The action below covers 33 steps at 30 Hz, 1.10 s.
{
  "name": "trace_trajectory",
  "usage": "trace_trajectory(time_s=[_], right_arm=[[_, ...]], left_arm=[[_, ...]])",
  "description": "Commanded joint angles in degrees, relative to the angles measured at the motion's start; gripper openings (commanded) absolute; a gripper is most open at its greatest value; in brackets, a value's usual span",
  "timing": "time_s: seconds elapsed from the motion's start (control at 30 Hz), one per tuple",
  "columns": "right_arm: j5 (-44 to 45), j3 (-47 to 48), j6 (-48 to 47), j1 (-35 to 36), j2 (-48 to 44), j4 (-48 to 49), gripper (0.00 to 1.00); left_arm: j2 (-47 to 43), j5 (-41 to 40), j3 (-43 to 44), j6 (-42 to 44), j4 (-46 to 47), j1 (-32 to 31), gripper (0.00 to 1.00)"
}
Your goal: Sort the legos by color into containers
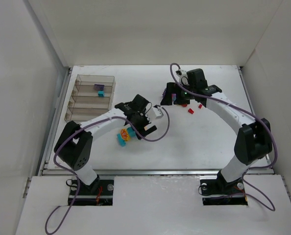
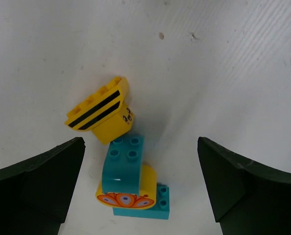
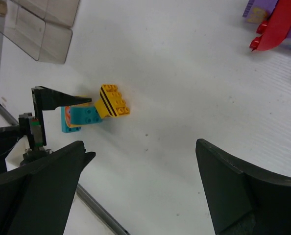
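Observation:
A cluster of legos lies on the white table: a yellow brick with black stripes (image 2: 99, 116), a cyan brick (image 2: 125, 164) on a yellow curved piece with an orange pattern (image 2: 128, 197), and a cyan base (image 2: 157, 205). My left gripper (image 2: 141, 196) is open and empty, hovering over this cluster (image 1: 124, 136) with a finger on each side. My right gripper (image 3: 140, 191) is open and empty over bare table. In the top view it (image 1: 172, 98) is near small red bricks (image 1: 190, 111). The clear divided tray (image 1: 82, 100) at the far left holds a purple brick (image 1: 99, 87) and a cyan brick (image 1: 101, 93).
The right wrist view shows a red brick (image 3: 275, 27) on a purple one (image 3: 253, 10) at the top right, the tray's corner (image 3: 37, 29) at the top left, and the left arm's finger (image 3: 52, 98) beside the cluster (image 3: 94, 111). White walls enclose the table.

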Motion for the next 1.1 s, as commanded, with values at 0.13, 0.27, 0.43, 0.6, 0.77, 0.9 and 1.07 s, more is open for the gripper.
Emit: trace_trajectory(time_s=[0.13, 0.27, 0.43, 0.6, 0.77, 0.9, 1.07], right_arm=[[0.25, 0.03, -1.06, 1.4, -1.53, 1.65, 1.0], [0.86, 0.56, -1.06, 1.4, -1.53, 1.65, 1.0], [1.48, 2.4, -2.2, 1.4, -1.01, 0.34, 1.0], [1.48, 4.16, -2.73, 1.4, 0.13, -0.19, 1.0], [0.96, 4.69, -3.26, 1.4, 1.28, -0.19, 1.0], [0.43, 5.22, -3.78, 1.4, 1.9, -0.19, 1.0], [0.43, 5.22, -4.39, 1.4, 1.9, -0.19, 1.0]], left_arm=[[8.34, -13.66, 5.4, -13.46, 2.87, -0.92, 0.96], [8.87, -14.39, 4.79, -13.47, 3.49, -0.92, 0.89], [9.92, -14.39, 4.79, -14.52, 2.96, -0.92, 0.83], [9.93, -14.39, 5.93, -15.58, 2.34, -0.92, 0.81], [9.93, -16.85, 6.46, -15.58, 2.34, -0.92, 0.73], [8.87, -17.64, 7.07, -14.97, 2.34, -0.92, 0.67], [8.87, -17.64, 9.97, -14.35, 2.34, -0.92, 0.58]])
